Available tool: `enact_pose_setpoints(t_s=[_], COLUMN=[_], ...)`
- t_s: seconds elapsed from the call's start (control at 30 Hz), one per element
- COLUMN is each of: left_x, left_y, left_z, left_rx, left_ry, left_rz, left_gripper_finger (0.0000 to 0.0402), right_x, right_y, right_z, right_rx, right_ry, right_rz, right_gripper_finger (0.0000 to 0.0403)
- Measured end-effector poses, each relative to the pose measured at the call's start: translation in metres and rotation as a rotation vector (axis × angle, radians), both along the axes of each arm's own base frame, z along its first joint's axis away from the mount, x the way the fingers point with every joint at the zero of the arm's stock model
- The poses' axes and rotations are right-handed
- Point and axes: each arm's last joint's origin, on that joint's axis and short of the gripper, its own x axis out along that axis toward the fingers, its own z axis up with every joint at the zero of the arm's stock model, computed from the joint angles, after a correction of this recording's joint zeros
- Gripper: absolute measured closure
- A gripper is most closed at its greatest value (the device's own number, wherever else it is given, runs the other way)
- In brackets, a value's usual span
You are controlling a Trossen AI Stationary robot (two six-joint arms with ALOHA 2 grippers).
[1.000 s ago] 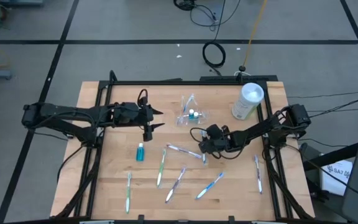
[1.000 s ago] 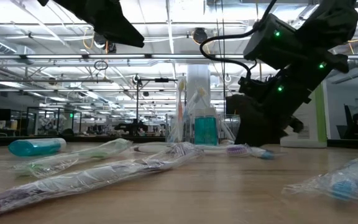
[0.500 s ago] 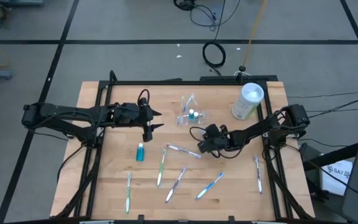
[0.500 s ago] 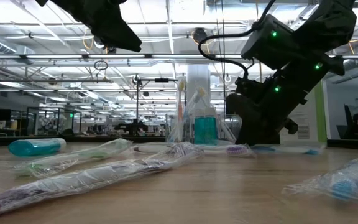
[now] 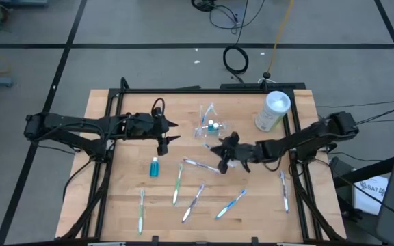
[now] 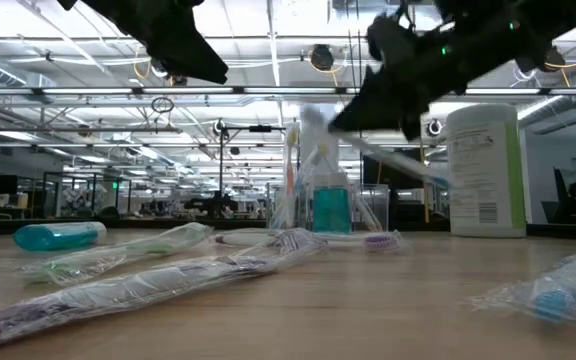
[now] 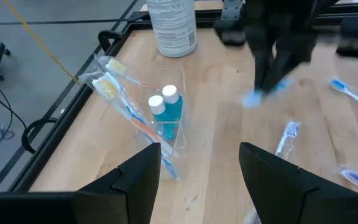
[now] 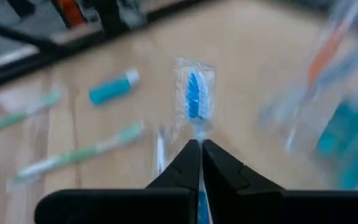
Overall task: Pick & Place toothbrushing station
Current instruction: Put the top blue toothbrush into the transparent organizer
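Observation:
The clear cup stands near the far middle of the table with teal tubes and toothbrushes upright in it; the left wrist view shows the cup close ahead. My right gripper hovers just right of the cup and nearer than it, shut on a wrapped blue-bristled toothbrush. My left gripper waits open to the cup's left. Loose wrapped toothbrushes and a teal tube lie flat on the wood. My right gripper pinches the toothbrush's handle just behind the head between its two fingers. The brush runs along the fingers and its bristle head sticks out past the tips. In the low view the toothbrush slants, lifted clear of the table.
A tall white container stands at the far right corner. More wrapped toothbrushes lie toward the near edge and near the right edge. A black frame borders the table.
My right gripper has shut on a toothbrush that lay on the table, then risen with it and gone a little toward the cup. The toothbrush is now lifted clear of the wood.

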Motion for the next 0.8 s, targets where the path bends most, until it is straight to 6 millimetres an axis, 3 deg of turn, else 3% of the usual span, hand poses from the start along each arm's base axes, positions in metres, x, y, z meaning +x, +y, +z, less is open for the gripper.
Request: enact_pose_setpoints(t_s=[0.27,0.4,0.6,0.8], left_x=[0.0,0.0,0.0,0.0], left_y=[0.001,0.001,0.001,0.001], left_z=[0.0,0.0,0.0,0.0], left_rx=[0.014,0.014,0.015,0.015], left_ry=[-0.002,-0.002,-0.003,-0.002], left_rz=[0.035,0.035,0.035,0.035], left_gripper_finger=[0.0176,0.0176,0.0176,0.0176], right_x=[-0.01,-0.01,-0.005,0.005], right_y=[-0.026,-0.043,-0.076,-0.101], right_z=[0.055,0.071,0.067,0.041], right_rx=[-0.483,-0.585,-0.599,-0.576], right_ry=[-0.139,-0.211,-0.225,-0.166], right_rz=[-0.252,-0.329,-0.419,-0.488], right_gripper_finger=[0.0402,0.0402,0.0402,0.0402])
